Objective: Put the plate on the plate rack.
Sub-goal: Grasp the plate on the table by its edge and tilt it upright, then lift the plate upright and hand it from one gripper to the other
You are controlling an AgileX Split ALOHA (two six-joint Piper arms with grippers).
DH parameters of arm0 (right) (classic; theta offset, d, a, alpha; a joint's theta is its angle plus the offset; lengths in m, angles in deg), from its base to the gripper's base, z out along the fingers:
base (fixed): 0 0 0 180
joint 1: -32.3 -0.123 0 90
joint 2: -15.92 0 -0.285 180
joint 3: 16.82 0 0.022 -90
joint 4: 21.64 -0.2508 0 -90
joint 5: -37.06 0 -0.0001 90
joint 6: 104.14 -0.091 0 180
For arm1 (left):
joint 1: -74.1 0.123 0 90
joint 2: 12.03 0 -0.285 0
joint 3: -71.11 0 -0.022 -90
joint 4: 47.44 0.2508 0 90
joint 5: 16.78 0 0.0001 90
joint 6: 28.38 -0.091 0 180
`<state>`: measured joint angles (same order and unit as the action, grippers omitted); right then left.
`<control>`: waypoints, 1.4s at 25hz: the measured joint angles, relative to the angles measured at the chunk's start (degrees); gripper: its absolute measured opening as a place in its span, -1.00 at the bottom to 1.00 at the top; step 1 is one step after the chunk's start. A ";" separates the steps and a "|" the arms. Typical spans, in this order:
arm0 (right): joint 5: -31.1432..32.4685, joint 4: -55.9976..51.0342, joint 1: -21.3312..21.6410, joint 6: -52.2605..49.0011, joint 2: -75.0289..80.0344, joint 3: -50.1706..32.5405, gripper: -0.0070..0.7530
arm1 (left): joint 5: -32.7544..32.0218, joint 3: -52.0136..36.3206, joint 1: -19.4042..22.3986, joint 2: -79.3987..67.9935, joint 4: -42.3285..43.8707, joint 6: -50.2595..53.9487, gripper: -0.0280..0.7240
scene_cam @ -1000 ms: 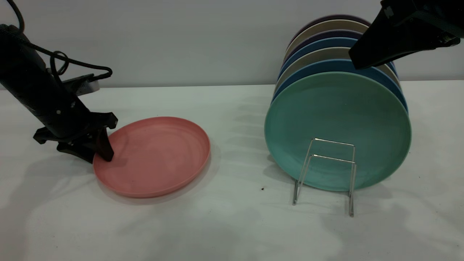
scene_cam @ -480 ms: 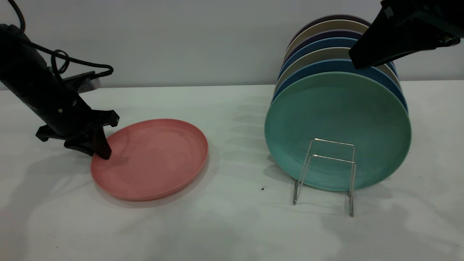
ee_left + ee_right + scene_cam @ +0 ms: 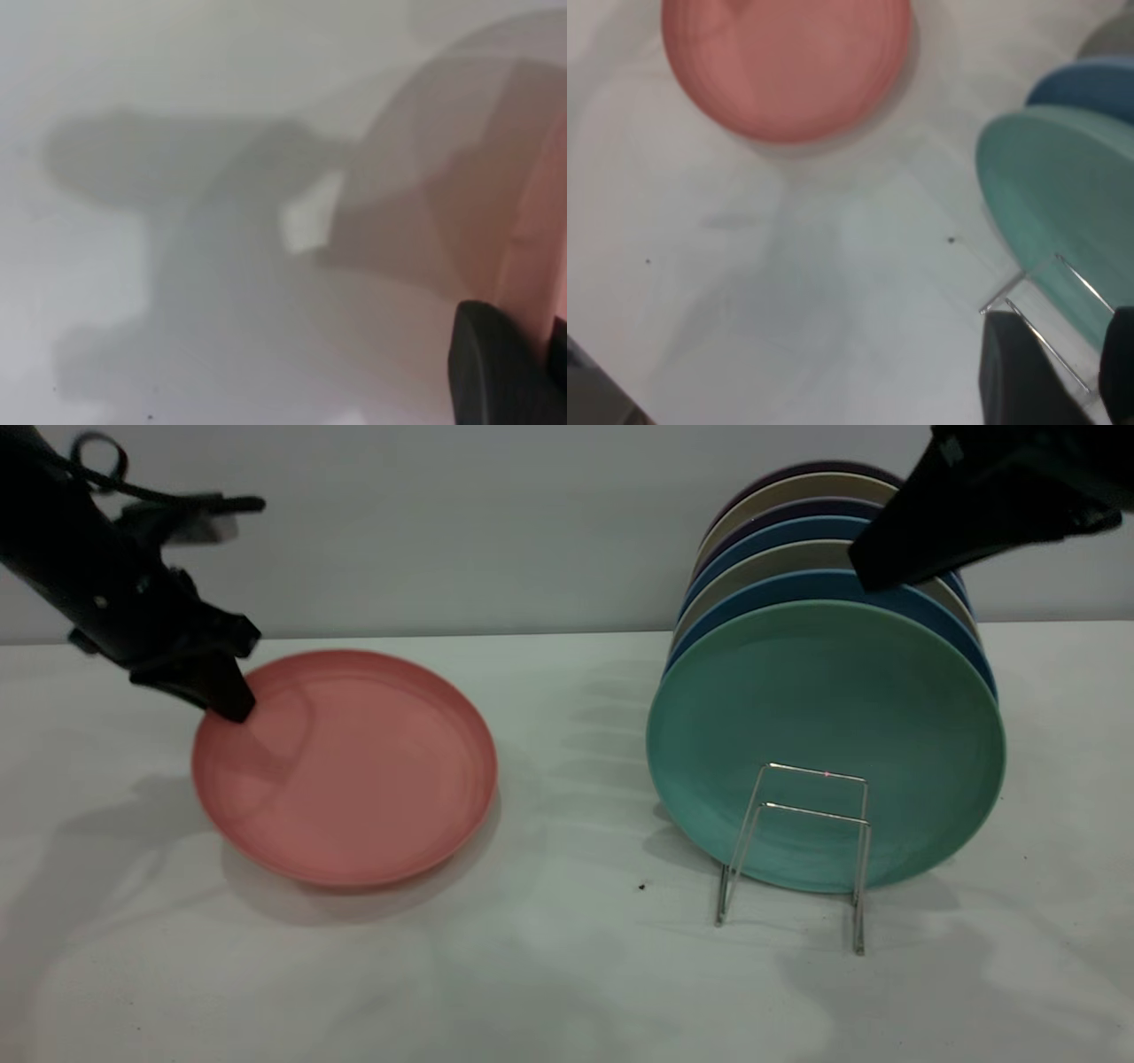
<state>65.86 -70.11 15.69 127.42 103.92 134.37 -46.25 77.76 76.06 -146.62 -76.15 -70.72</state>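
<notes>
The round salmon-pink plastic plate [image 3: 345, 766] hangs tilted above the white worktop [image 3: 549, 974], its far-left rim pinched between the fingers of the left gripper [image 3: 226, 700]. Well to its right the thin silver wire plate rack [image 3: 797, 850] holds upright plates, a teal-green plate [image 3: 824, 726] frontmost. The right gripper [image 3: 873, 571] hovers above them; I cannot tell how its fingers stand.

A flat white matte worktop [image 3: 567, 974] is catching soft grey shadows, while a plain pale grey wall [image 3: 461, 522] is rising behind it.
</notes>
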 joint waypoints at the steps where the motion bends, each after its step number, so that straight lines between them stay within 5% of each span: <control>1: 0.65 -0.10 0.00 0.33 0.00 0.68 -0.32 | -1.20 0.00 -0.02 0.55 0.06 -1.36 -0.88; 14: 6.87 -3.99 0.00 6.94 3.55 7.09 -0.32 | -10.67 -0.05 -7.56 7.04 0.91 -17.61 -0.88; 30: 16.05 -9.75 0.00 17.95 15.17 13.09 -0.32 | -14.08 -0.16 -18.07 7.83 8.07 -19.49 -0.88; 35: 16.60 -10.34 -0.73 21.29 17.13 13.27 -0.13 | -13.82 -0.16 -20.59 7.83 10.56 -19.54 -0.88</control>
<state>82.45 -80.45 14.96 148.71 121.05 147.64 -60.07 77.60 55.46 -138.80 -65.59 -90.25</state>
